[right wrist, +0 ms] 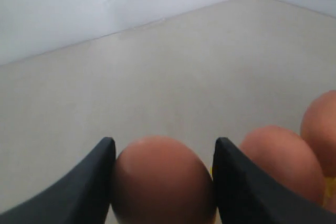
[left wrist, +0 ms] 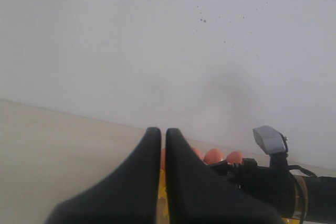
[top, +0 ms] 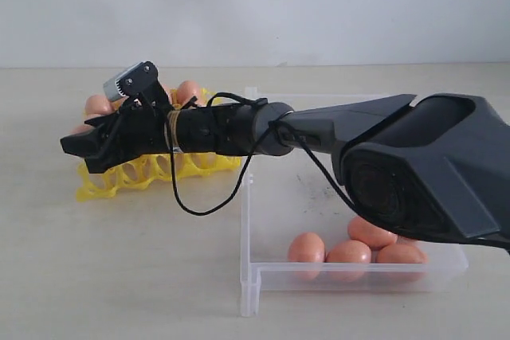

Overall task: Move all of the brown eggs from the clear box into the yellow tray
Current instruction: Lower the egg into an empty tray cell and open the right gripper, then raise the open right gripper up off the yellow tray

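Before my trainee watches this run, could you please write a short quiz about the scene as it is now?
1. True or false: brown eggs lie in the clear box.
2. The right gripper holds: A nothing; B one egg; C a spoon.
3. Fill in: the left gripper is ____ (open or shut).
Key: 1 true; 2 B; 3 shut.

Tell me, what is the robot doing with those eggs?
The right gripper holds a brown egg at the yellow tray, where other eggs already sit. At least four eggs wait in the clear box. The left gripper is shut and empty.
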Controlling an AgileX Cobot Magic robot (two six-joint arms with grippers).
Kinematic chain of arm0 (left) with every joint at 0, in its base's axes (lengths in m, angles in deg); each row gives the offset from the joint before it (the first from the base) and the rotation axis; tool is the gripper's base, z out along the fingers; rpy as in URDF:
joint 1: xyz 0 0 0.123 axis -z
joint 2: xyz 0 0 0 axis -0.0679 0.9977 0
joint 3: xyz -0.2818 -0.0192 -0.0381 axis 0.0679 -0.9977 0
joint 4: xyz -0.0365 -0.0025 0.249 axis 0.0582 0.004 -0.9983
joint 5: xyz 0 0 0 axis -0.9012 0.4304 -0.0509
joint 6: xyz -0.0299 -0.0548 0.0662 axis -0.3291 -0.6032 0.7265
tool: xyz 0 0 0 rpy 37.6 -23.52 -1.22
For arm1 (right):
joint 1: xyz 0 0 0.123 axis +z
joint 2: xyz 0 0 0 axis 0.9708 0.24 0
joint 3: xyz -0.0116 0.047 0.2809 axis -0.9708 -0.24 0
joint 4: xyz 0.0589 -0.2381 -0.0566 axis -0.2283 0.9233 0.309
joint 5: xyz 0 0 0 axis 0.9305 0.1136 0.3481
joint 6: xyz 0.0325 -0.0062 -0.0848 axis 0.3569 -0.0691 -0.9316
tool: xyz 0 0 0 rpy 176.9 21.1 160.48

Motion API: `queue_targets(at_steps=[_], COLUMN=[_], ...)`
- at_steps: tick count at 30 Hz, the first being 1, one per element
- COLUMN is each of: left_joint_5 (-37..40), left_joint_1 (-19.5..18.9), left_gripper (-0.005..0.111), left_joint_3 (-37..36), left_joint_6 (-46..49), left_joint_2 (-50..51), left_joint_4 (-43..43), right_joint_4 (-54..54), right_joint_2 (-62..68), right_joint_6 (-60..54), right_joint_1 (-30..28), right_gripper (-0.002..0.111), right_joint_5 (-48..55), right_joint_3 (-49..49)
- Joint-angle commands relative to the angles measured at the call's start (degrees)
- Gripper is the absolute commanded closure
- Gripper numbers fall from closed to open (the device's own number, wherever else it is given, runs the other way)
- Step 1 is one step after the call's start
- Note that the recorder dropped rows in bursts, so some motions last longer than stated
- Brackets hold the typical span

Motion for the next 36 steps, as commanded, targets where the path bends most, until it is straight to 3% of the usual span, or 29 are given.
queue_targets(at_steps=[1,22,24,27,29,36], left_joint_5=[0.0,0.0,0.0,0.0,0.0,0.0], left_joint_1=[0.2,0.2,0.2,0.2,0.2,0.2], left_gripper=[0.103,0.103,0.103,0.103,0.103,0.103], left_joint_3=[0.2,0.2,0.2,0.2,0.2,0.2], left_joint_6=[0.5,0.5,0.5,0.5,0.5,0.5], left_joint_2=[-0.2,-0.2,-0.2,-0.2,-0.2,-0.2], left_joint_4=[0.2,0.2,0.2,0.2,0.2,0.2], right_joint_4=[-0.3,-0.3,-0.3,-0.3,-0.3,-0.2], right_joint_2=[0.9,0.9,0.9,0.9,0.9,-1.6], right_joint_6=[1.4,4.2,4.7,9.0,10.3,12.5], right_joint_1=[0.0,0.0,0.0,0.0,0.0,0.0], right_gripper=[0.109,0.106,0.098,0.062,0.049,0.050], right_joint_5=[3.5,10.3,10.3,11.4,12.2,15.4], right_joint_3=[1.9,1.9,1.9,1.9,1.9,1.9])
